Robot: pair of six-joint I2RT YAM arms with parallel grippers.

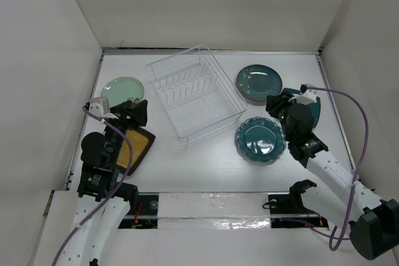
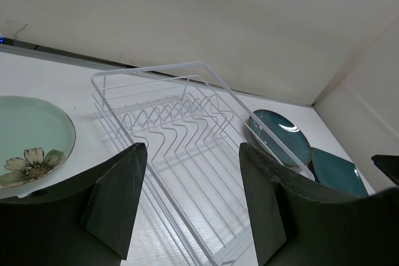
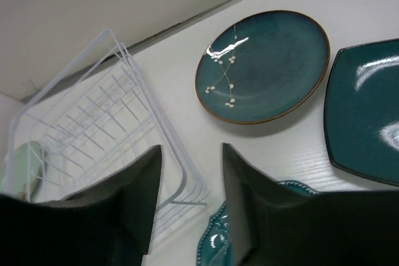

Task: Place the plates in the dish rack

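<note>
Zero plates in rack [image 1: 196, 95], centre, tines bare | mint plate [image 1: 121, 90] 9 o'clock, yellow plate [image 1: 138, 146] 8, flat, in my left's reach | round teal [image 1: 259, 82], square teal [image 3: 368, 116] 3, scalloped teal [image 1: 260, 139] 4, for my right | left gripper [image 2: 193, 204] part open, right gripper [image 3: 190, 197] closing, both empty, nothing picked yet

I record: mint-green plate [image 2: 28, 132] with a cream daisy, round dark-teal plate [image 3: 262, 66] with white blossom sprig and brown rim, square dark-teal plate [image 3: 368, 107] edged black, scalloped plate [image 1: 260, 139] teal, mustard square plate [image 1: 142, 145] rimmed black, dish rack [image 1: 212, 113] clear with white tines, table [image 1: 187, 169] white.
</note>
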